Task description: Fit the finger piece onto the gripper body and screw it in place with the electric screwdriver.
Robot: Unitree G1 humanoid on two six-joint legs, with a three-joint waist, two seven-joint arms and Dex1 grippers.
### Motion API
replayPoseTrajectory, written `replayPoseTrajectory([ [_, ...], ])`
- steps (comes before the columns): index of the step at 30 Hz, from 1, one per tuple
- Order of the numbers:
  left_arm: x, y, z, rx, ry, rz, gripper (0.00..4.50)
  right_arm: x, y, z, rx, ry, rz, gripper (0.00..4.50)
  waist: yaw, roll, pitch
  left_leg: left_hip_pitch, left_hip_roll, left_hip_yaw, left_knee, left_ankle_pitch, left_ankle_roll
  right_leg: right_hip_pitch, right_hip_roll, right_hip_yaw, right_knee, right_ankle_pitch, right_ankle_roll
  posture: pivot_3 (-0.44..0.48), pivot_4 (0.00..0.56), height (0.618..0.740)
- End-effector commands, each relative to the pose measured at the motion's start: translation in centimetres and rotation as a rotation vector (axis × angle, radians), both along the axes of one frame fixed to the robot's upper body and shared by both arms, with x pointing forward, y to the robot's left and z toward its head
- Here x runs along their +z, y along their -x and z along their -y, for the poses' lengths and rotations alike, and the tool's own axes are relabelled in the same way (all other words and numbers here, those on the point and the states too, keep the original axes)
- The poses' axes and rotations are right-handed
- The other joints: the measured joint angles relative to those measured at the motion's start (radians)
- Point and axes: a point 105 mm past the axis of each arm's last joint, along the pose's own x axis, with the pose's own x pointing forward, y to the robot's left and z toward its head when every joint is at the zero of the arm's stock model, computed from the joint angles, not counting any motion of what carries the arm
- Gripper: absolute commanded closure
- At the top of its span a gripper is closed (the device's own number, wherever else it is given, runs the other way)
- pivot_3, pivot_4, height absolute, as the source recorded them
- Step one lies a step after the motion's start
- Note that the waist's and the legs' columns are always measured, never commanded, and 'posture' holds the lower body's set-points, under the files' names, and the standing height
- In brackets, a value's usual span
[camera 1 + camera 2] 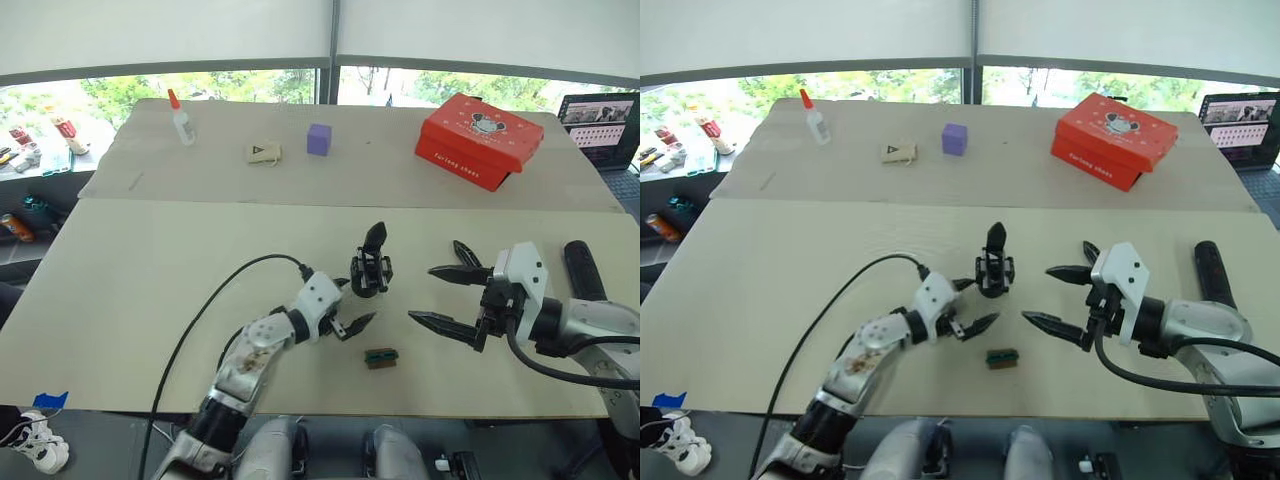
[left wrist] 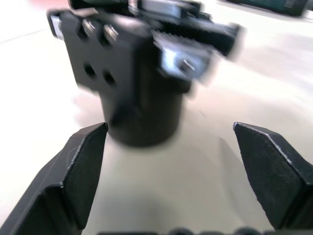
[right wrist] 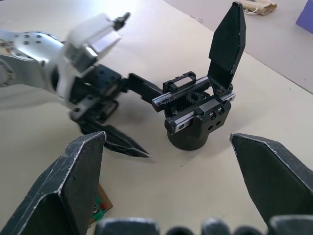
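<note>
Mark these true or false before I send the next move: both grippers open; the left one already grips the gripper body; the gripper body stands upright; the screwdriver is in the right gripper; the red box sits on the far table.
1. Both grippers open: true; left gripper and right gripper are spread.
2. Left grips the gripper body: false; its fingers are apart beside the base.
3. Body stands upright: true.
4. Screwdriver in the right gripper: false; it lies on the table by that arm.
5. Red box on the far table: true.

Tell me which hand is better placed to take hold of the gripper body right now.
Left. The left hand is open right at the gripper body, with the round base just ahead of its fingers in the left wrist view. The right hand, also open, sits further off to the side.
</note>
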Motion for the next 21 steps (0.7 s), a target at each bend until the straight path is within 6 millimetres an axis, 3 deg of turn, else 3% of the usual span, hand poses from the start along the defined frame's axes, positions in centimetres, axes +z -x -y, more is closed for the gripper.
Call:
replayPoseTrajectory([
  [1,1.0,1.1,-1.6,-0.030,0.022,-0.015,0.06,1.2,-0.3,0.5,0.008,0.015,0.052,0.00,-0.001,0.000,0.000,0.000,0.000,0.000,0.000,0.000,0.000,0.000,0.000,0.000,0.000,0.000,0.000,0.000,0.150,0.740],
  [5,1.5,3.5,-5.6,-0.092,-0.029,-0.040,0.06,1.5,-0.9,1.5,0.007,0.039,0.051,0.00,-0.008,0.001,-0.001,0.000,0.001,0.000,0.000,0.000,0.000,-0.001,0.000,0.000,0.000,0.000,0.000,0.000,0.150,0.740],
  [8,2.8,5.2,-6.9,-0.157,-0.029,-0.055,0.06,1.7,-1.1,2.2,0.008,0.061,0.052,0.00,-0.009,0.001,0.000,0.000,0.001,0.000,-0.001,0.000,0.000,-0.001,0.000,0.000,0.000,0.000,0.000,0.000,0.150,0.740],
  [12,7.0,7.1,-9.9,-0.258,-0.047,-0.137,0.06,3.3,-1.4,3.7,-0.019,0.057,0.024,0.00,-0.009,0.001,0.000,0.000,0.001,-0.001,0.000,0.000,0.000,-0.001,0.000,0.000,0.000,0.000,0.000,0.000,0.150,0.740],
  [17,12.3,6.8,-11.6,-0.364,-0.174,-0.100,0.06,4.6,-3.2,6.4,-0.152,0.159,-0.056,0.00,-0.010,0.004,0.001,0.001,0.000,-0.001,0.000,0.000,0.000,0.000,0.000,0.000,0.000,-0.001,0.000,0.000,0.150,0.740],
  [21,16.0,5.2,-10.7,-0.405,-0.159,-0.029,0.06,5.5,-5.4,7.9,-0.258,0.264,-0.151,0.00,-0.022,0.004,0.001,0.001,0.000,0.001,-0.001,0.000,0.000,-0.001,0.001,0.001,0.000,-0.001,0.000,0.000,0.150,0.740],
])
